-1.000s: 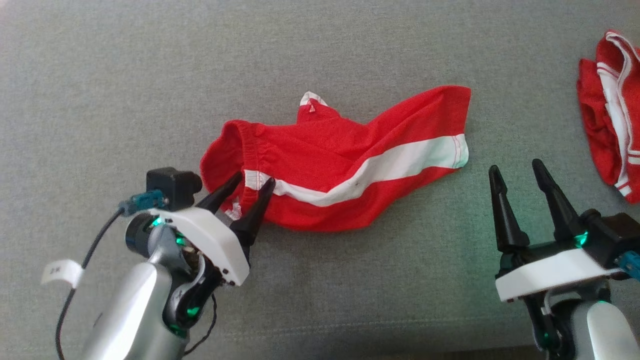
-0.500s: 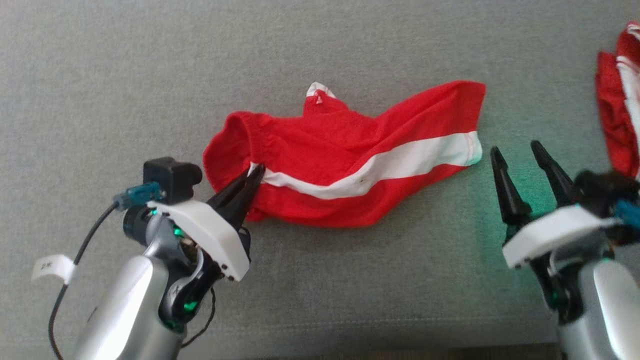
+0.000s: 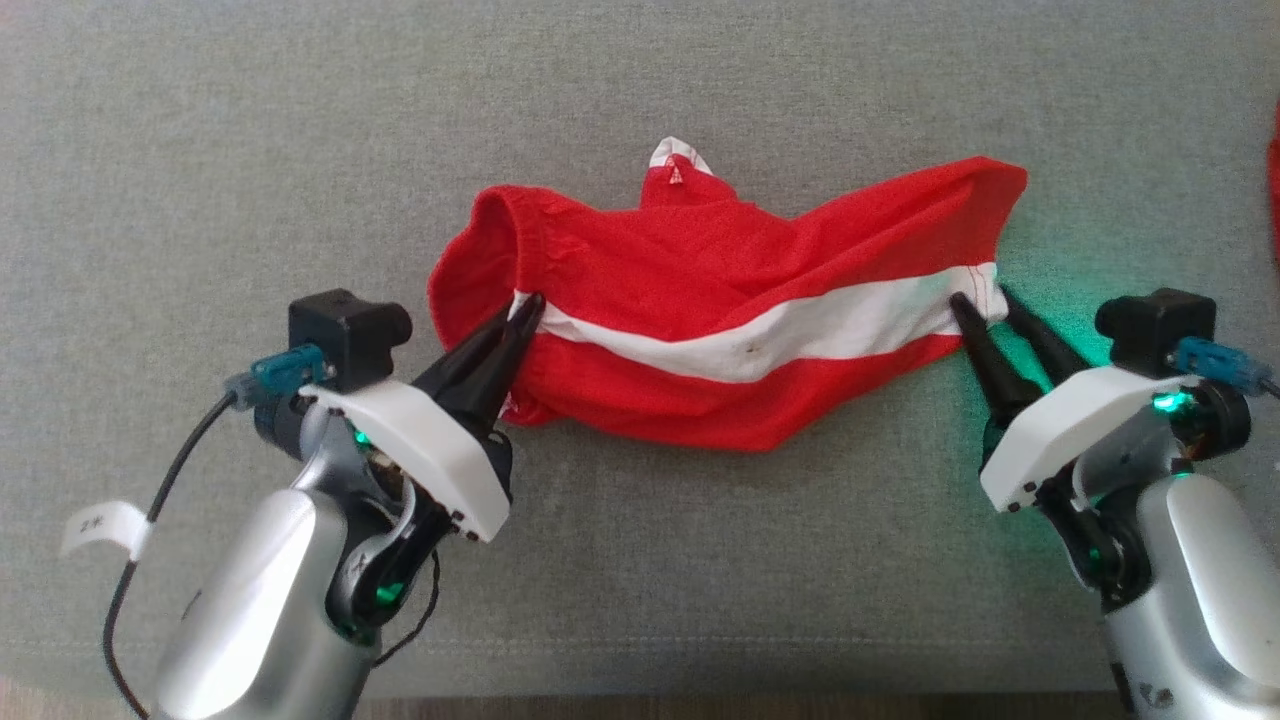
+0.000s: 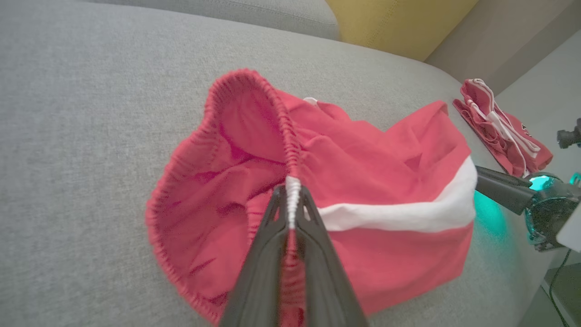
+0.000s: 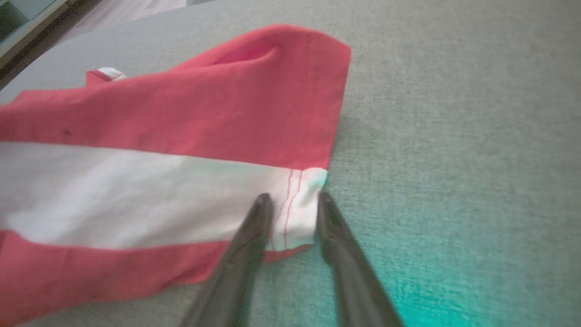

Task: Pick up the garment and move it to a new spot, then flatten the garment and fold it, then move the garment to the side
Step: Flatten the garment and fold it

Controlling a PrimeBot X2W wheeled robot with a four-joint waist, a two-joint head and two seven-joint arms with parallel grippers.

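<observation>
The crumpled red cloth garment with a white side stripe [image 3: 720,330] lies flat on the middle of the grey woven sofa cushion [image 3: 700,580], not lifted. The left gripper [image 3: 525,310] has its fingers clenched on the elastic waistband [image 4: 272,104] where the stripe ends. The right gripper [image 3: 980,298] straddles the hem corner [image 5: 295,213] at the stripe's other end, fingers apart and not pinching. The task looks barely begun: the pickup grasp is half made, and moving, flattening, folding and setting aside remain.
</observation>
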